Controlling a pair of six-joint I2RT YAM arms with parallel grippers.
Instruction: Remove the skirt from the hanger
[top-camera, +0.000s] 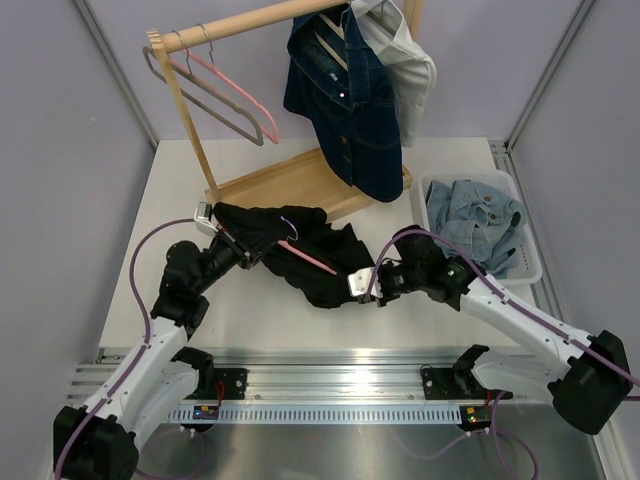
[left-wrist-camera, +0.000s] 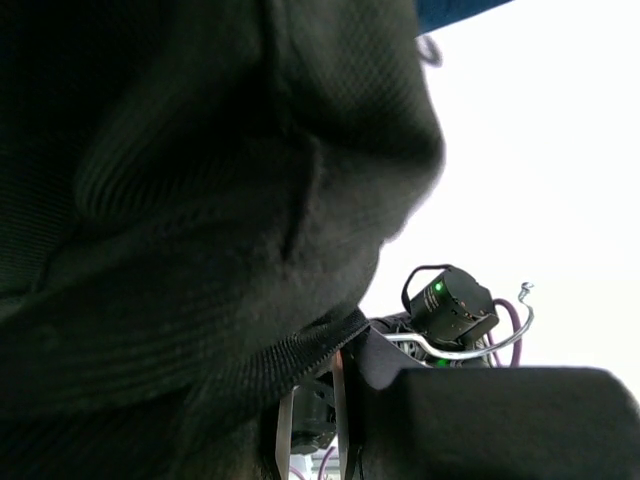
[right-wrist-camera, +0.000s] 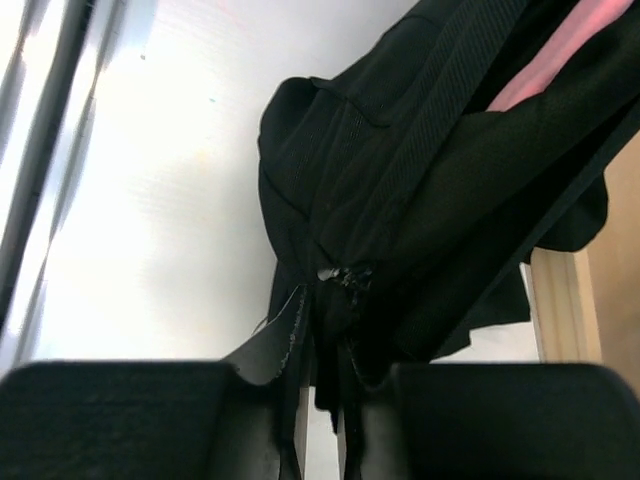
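Item: black skirt (top-camera: 330, 287), held up above the tabletop (top-camera: 250, 320), pink hanger (top-camera: 310, 260) not yet out of it, removal judged barely begun; right claw (top-camera: 362, 283) pinched nearly closed on its hem; left claw (top-camera: 243, 252) at the waistband end, grip buried in cloth, cannot tell.

A wooden rack (top-camera: 290, 180) stands on the white table (top-camera: 260, 320). A dark blue jacket (top-camera: 345, 105) and two hangers (top-camera: 245, 90) hang on it. A basket (top-camera: 531, 252) holds a blue shirt (top-camera: 475, 225).
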